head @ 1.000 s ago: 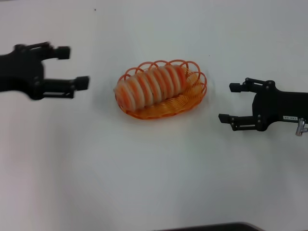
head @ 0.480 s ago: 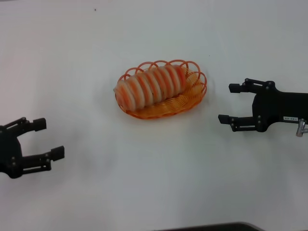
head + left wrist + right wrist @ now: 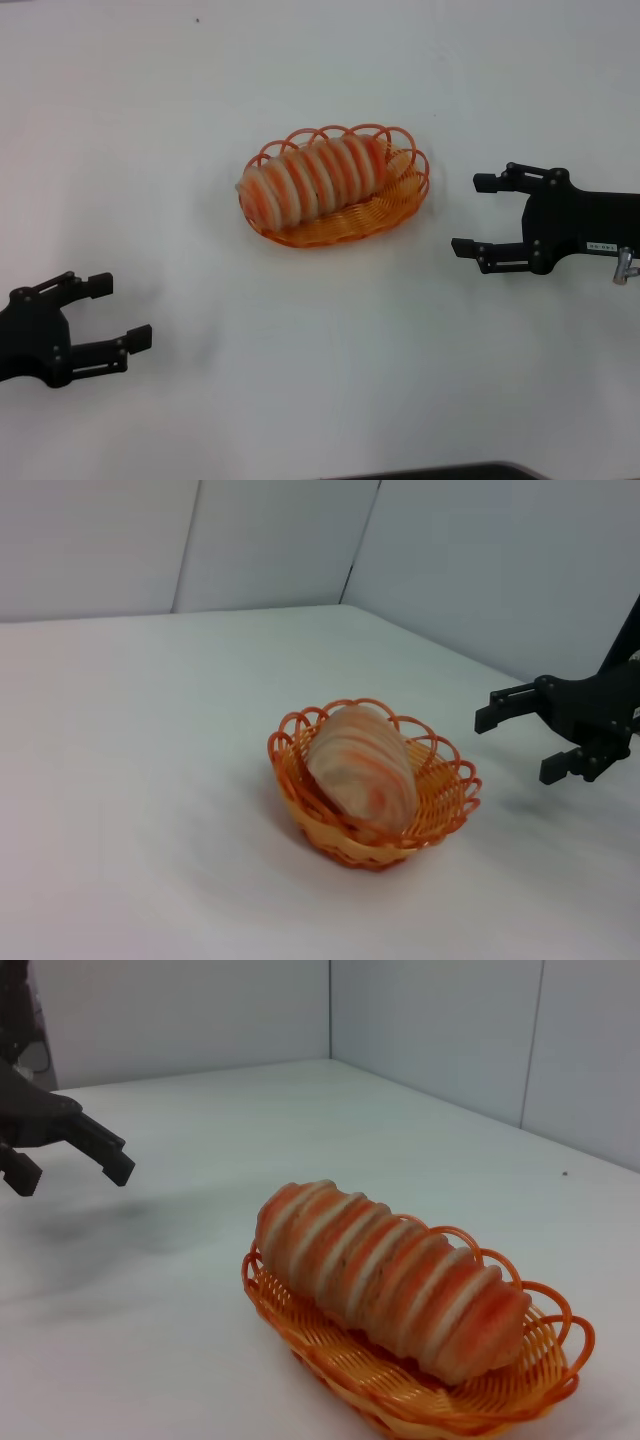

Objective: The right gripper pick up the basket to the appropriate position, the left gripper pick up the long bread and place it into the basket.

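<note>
The orange woven basket (image 3: pixel 400 195) stands on the white table in the middle of the head view. The striped long bread (image 3: pixel 312 180) lies inside it, lengthwise. My left gripper (image 3: pixel 118 312) is open and empty at the near left, well away from the basket. My right gripper (image 3: pixel 468 214) is open and empty just right of the basket, not touching it. The left wrist view shows the basket (image 3: pixel 445 805), the bread (image 3: pixel 360 765) and the right gripper (image 3: pixel 520 735) beyond. The right wrist view shows the basket (image 3: pixel 330 1355), the bread (image 3: pixel 390 1275) and the left gripper (image 3: pixel 70 1160) farther off.
The white table (image 3: pixel 330 370) spreads all around the basket. A dark edge (image 3: pixel 440 472) shows at the near side of the head view. Grey wall panels (image 3: pixel 280 540) stand behind the table.
My left gripper has swung from beside the basket's left end back toward the near left of the table, and stays open. The right gripper, basket and bread have not moved.
</note>
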### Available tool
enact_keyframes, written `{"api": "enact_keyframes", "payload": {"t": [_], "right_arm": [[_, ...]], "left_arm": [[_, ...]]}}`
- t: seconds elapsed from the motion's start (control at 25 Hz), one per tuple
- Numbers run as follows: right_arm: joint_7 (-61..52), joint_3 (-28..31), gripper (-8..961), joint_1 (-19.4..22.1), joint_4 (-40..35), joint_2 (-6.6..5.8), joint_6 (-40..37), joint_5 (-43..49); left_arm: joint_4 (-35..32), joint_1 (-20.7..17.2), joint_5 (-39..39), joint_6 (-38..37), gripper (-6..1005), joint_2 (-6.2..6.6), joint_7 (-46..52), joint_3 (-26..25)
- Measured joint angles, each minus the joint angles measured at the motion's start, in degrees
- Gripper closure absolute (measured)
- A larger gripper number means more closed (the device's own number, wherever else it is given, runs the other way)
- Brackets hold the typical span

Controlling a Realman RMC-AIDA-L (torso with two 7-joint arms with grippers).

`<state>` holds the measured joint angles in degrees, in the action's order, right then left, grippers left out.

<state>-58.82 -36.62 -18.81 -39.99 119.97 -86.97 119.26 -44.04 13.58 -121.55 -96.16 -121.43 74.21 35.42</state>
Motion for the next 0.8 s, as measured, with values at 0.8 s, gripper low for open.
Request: {"api": "enact_keyframes", "payload": {"t": [0.8], "right_arm": [[0.11,-0.11,44,-0.18,0.50,0.00,0.31,0.00]], "left_arm": [[-0.24,0.86,0.44,-0.77,60,0.01,0.32,-0.61]]}}
